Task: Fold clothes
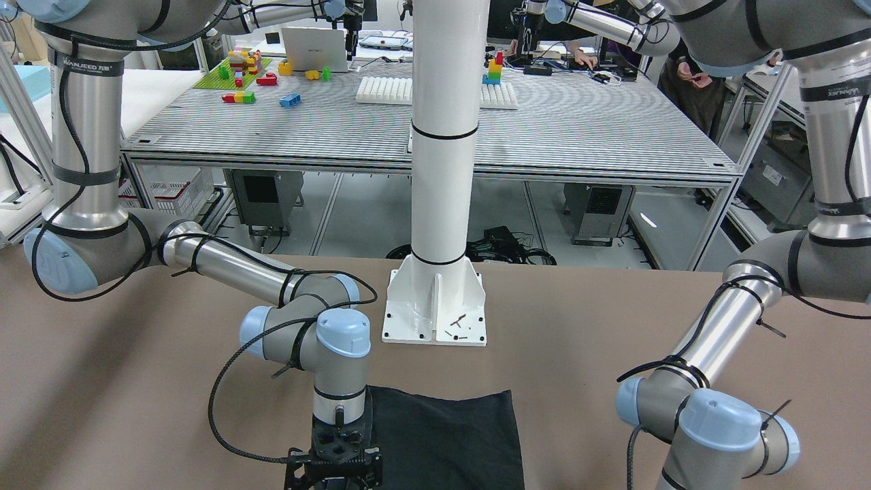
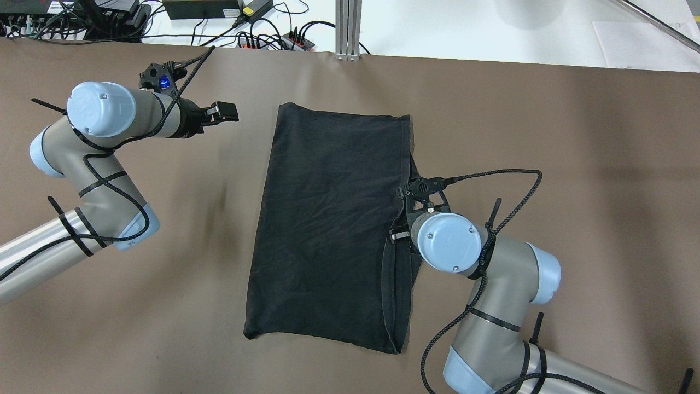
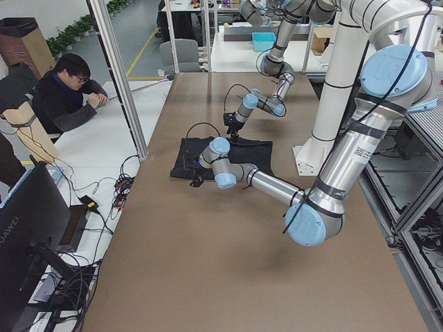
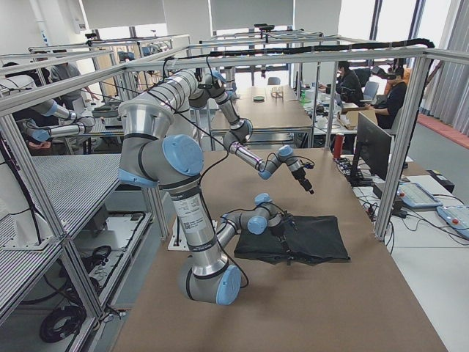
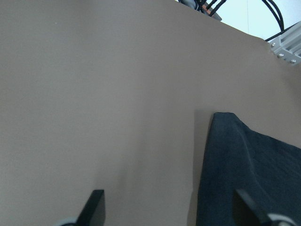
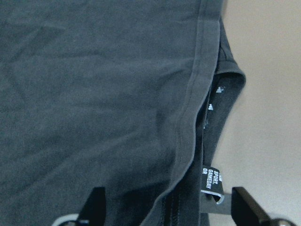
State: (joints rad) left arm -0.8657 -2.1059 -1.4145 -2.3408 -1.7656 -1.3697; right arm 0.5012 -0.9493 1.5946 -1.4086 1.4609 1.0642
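Observation:
The clothes (image 2: 328,219) are one black fabric piece lying flat on the brown table covering (image 2: 547,164), folded into a long rectangle with a doubled right edge. My right gripper (image 6: 171,212) points down over that right edge, open. Its fingers (image 6: 94,207) straddle the hem, with a black label (image 6: 212,181) below the top layer. My left gripper (image 5: 171,212) is open just off the cloth's far left corner (image 5: 225,120), with mostly bare table between its fingers. The overhead view shows the left gripper (image 2: 223,112) left of the cloth.
A white pole on a base plate (image 1: 435,306) stands at the robot's side of the table, with loose screws on the plate. Cables and power strips (image 2: 262,38) and an aluminium post (image 2: 348,27) line the far edge. A person (image 3: 66,97) sits beyond the table.

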